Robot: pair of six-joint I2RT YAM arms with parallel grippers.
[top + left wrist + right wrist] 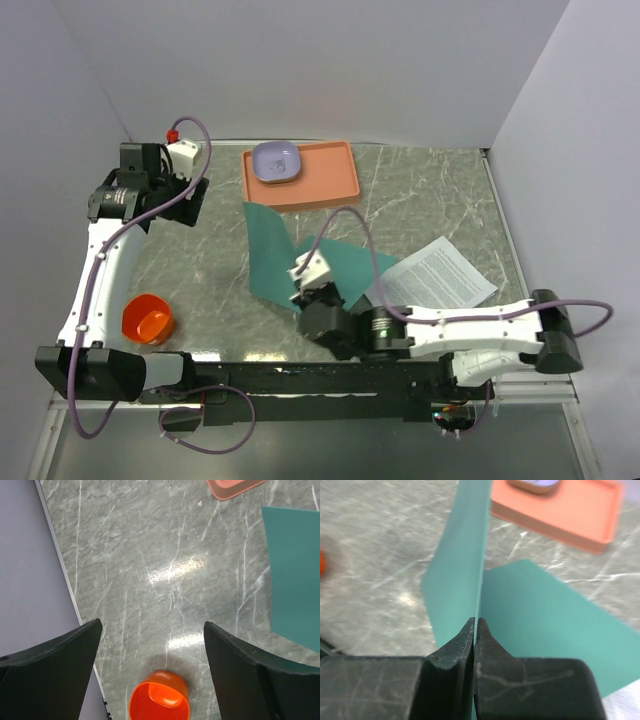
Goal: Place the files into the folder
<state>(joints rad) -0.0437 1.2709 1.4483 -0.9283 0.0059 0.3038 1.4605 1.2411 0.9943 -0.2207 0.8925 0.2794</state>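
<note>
The right gripper (476, 623) is holding one flap of the folder (268, 248) upright, jaws shut on its edge. The left gripper (150, 626) is hanging wide open over the table (150, 555), holding nothing. The files (441, 272) are lying just right of the folder.

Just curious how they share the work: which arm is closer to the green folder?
Right. The right gripper pinches the raised cover of the folder; the left gripper hangs open over bare table, off to its left.

Lab booth: white walls (300, 70), marbled tabletop (430, 200)
</note>
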